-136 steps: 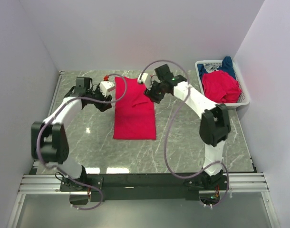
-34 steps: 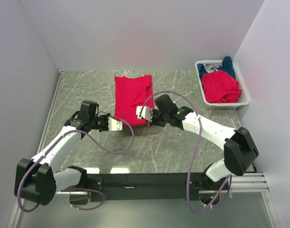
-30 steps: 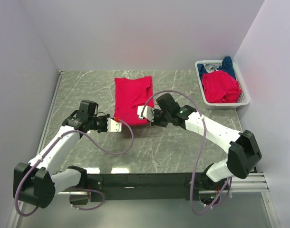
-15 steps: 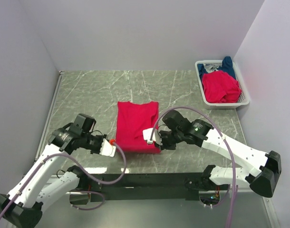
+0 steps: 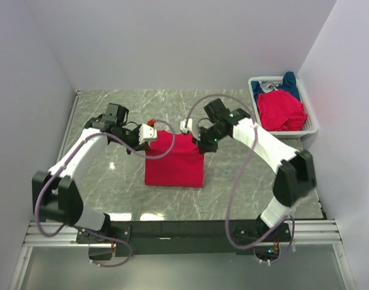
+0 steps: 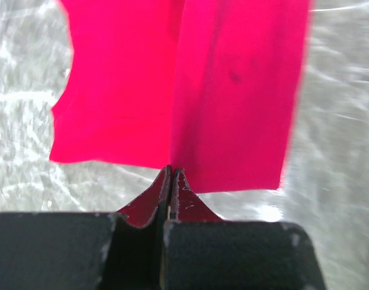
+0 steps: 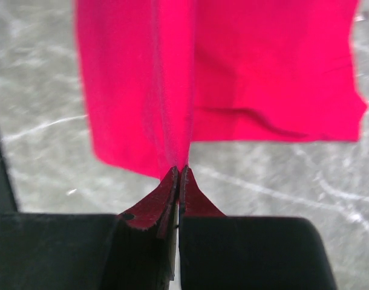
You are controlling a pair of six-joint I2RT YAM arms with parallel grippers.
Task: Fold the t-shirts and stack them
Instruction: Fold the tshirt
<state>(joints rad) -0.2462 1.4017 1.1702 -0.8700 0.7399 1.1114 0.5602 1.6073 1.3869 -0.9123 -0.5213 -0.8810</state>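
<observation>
Red soft-cloth short-sleeved t-shirt [image 5: 173,164], part folded, sits mid-table between the arms, its far part resting on the grey-green marbled table top [image 5: 251,175]. Left gripper [image 6: 170,174] and right gripper [image 7: 178,172] are each clamped tight on a near corner. From both sets of jaws the cloth runs toward the arm bases. The held edge lies left to right, neither arm nearer. White plastic mesh basket [image 5: 313,124], far right, holds a crumpled red shirt [image 5: 281,110] and a dark blue shirt [image 5: 289,80]. No brand, label or writing legible.

red t-shirt [image 5: 173,166] centre, basket [image 5: 290,133] far right
</observation>
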